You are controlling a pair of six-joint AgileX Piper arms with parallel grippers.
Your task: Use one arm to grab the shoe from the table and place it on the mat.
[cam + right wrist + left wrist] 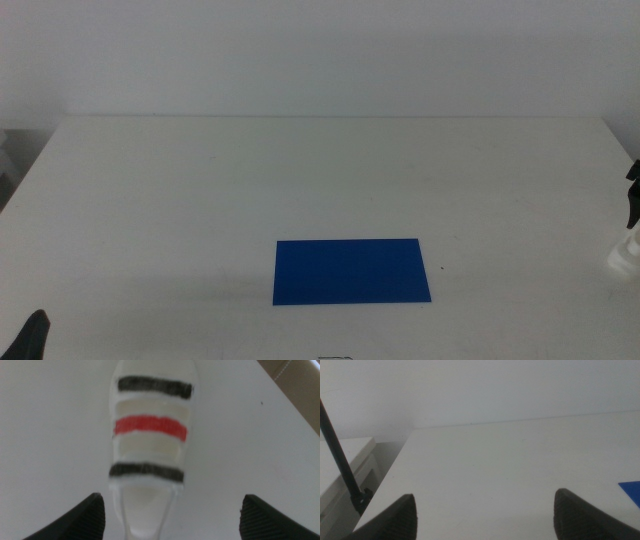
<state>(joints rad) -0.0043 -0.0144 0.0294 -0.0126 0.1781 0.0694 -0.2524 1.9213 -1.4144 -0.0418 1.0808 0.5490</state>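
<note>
**Right claw lined up over the shoe, mat waiting bare**

Overhead first: I see the mat (352, 270) lying flat, low and centre on the bench (200, 180), nothing on it. The shoe (624, 256) barely shows at the right edge, well apart from the mat, with the right claw (633, 200) just above it.

Left wrist: my left claw (485, 515) waits, jaws spread, over bare bench.

Right wrist: jaws spread wide, straddling the shoe (150, 440) lengthwise, not touching it. I judge that is staged for closing across its sides.
</note>
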